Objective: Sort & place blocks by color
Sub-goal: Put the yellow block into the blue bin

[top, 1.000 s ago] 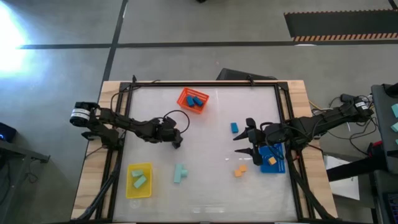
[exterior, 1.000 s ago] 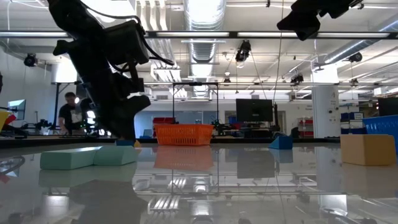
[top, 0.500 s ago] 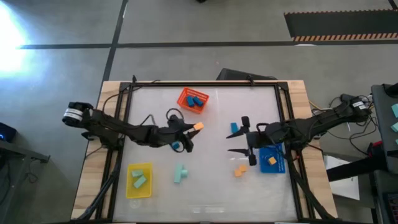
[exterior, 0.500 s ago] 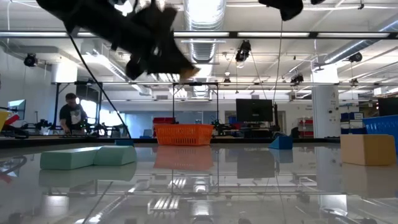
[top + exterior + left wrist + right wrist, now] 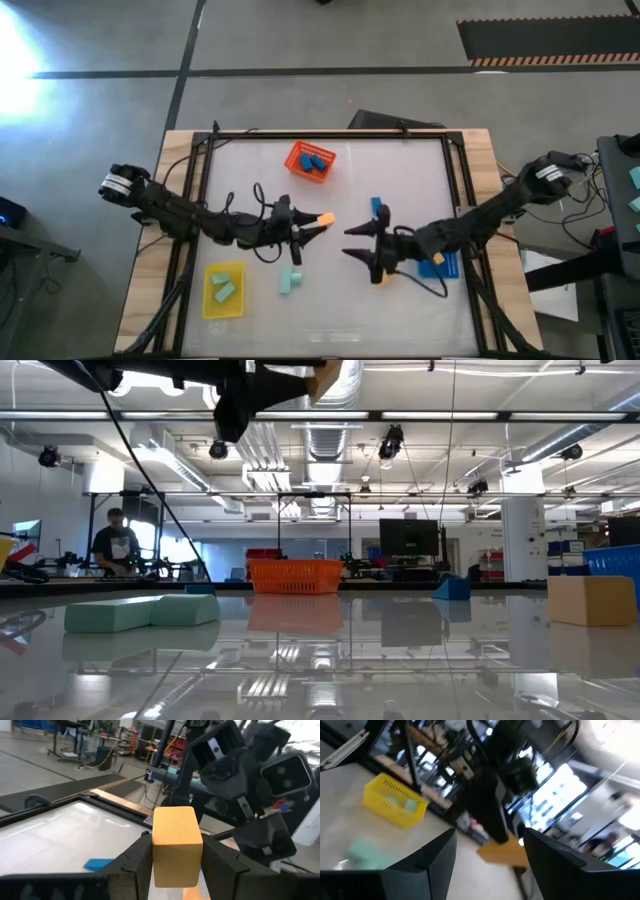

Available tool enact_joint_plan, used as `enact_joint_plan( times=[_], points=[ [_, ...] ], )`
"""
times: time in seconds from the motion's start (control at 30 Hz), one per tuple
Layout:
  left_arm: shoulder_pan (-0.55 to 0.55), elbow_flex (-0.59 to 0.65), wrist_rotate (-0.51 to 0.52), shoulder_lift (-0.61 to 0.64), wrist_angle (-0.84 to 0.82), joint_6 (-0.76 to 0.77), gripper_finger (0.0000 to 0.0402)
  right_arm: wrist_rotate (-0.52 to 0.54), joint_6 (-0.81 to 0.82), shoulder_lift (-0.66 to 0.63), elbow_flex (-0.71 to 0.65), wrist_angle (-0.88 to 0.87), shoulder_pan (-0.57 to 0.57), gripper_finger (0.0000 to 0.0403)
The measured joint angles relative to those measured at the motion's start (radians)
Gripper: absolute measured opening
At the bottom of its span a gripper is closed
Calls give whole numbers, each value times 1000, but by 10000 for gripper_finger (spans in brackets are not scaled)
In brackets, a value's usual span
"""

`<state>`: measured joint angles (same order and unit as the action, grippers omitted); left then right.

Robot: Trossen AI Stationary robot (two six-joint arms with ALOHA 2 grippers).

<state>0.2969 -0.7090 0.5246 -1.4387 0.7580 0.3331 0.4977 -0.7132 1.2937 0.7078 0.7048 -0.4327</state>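
1. High view: a glossy white table [image 5: 330, 300] with bare wooden side strips stands on a grey concrete floor. Three mesh-walled rectangular trays sit on it. The orange tray [image 5: 309, 161], taken here as the landmark, holds two blue blocks [image 5: 316, 160]. The yellow tray [image 5: 224, 289], well apart from it toward the near left corner, holds two mint green blocks [image 5: 224, 291]. The blue tray [image 5: 441, 263] lies far to its right, largely under the right arm. Loose on the table are one blue block [image 5: 377, 207], between the orange and blue trays, and a mint green L-shaped piece [image 5: 291, 278], just right of the yellow tray. The left gripper [image 5: 312, 227], below the orange tray, is clamped on one orange block [image 5: 323, 219]. The right gripper [image 5: 362, 247] faces it, fingers spread wide and holding nothing.

2. Low view: a workshop with ceiling ducts and strip lights lies behind the mirror-like tabletop, and a person [image 5: 113, 545] stands at far left. The orange basket-weave tray sits mid-distance. Two mint bars lie to its left, with a blue wedge and a tan cube [image 5: 590, 600] to its right. The held orange block shows at the top edge.

3. Left wrist view: a smooth, sharp-edged orange cuboid is gripped between two dark fingers [image 5: 136, 860].

4. Right wrist view: the yellow tray, a mint block and the orange block show between wide-apart fingers [image 5: 432, 855]. No writing is legible.
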Motion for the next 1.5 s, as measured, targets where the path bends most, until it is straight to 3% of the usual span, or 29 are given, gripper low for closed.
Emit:
enact_joint_plan(
  times=[0.23,0.43,0.73,0.93,1.07,1.27,1.5],
  points=[
    [54,2,-60,0,-6,-209,122,61,-65,29,0,161,-61,221],
    [87,2,-104,0,-1,-412,123,41,153,-2,0,108,-42,221],
    [82,0,-101,-1,93,-577,123,-141,371,-4,0,82,39,222],
    [82,0,-131,-10,167,-603,123,-222,456,-3,0,111,93,222],
    [81,-1,-158,-75,312,-610,123,-318,482,25,0,168,106,222],
    [78,-1,-180,-178,526,-638,123,-315,488,58,1,218,106,222],
    [68,-43,-181,-243,545,-635,123,-314,521,59,2,246,108,221]
  ],
)
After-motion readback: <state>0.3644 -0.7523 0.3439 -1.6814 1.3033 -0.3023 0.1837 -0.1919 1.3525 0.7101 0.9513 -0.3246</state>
